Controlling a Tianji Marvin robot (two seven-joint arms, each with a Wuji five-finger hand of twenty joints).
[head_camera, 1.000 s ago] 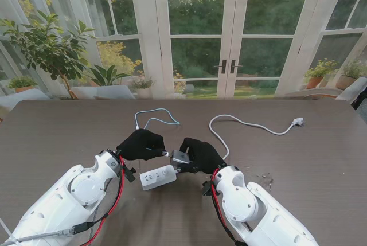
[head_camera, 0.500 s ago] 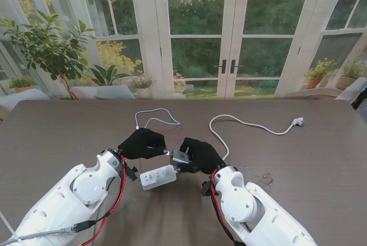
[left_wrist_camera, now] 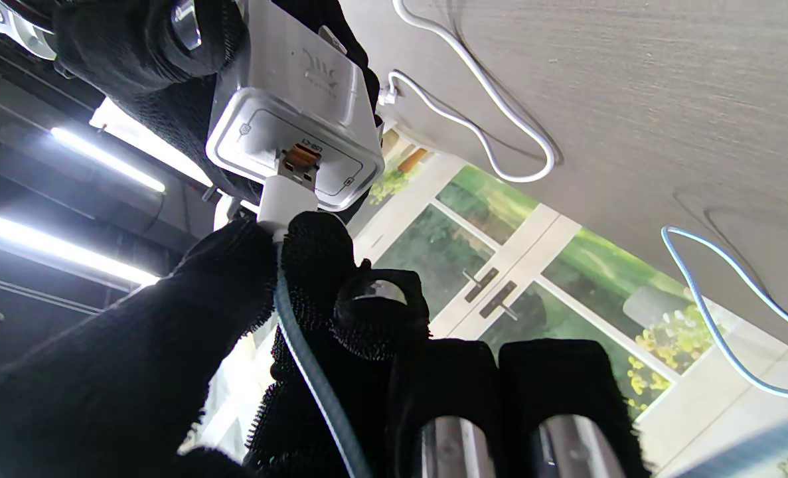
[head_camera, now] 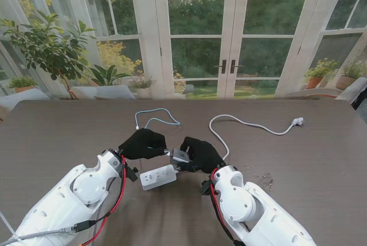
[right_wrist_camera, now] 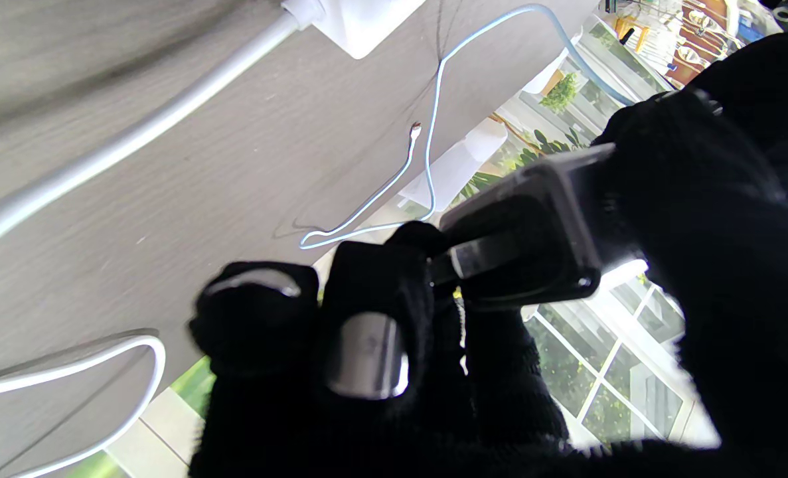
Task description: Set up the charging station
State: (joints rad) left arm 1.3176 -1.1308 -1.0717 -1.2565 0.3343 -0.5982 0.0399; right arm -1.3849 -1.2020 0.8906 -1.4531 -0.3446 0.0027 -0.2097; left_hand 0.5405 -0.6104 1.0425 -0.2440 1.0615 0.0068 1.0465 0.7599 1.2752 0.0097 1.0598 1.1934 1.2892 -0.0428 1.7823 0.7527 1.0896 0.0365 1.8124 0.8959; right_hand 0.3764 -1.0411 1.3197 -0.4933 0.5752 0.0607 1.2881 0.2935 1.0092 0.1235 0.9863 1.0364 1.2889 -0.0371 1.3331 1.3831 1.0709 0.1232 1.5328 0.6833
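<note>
Near the middle of the table (head_camera: 51, 137), the right hand (head_camera: 200, 154) is gripping a white charger block (left_wrist_camera: 297, 109). The left hand (head_camera: 143, 143) is pinching the USB plug (left_wrist_camera: 286, 199) of a pale blue cable (head_camera: 157, 121) at its orange port; the tiny label beside it is too small to read. A white power strip (head_camera: 158, 177) is lying beside both hands, toward the near edge.

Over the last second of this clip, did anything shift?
Barely. The left hand, holding the USB plug, edged slightly right toward the charger held by the right hand. The power strip and both cables lie unchanged.
</note>
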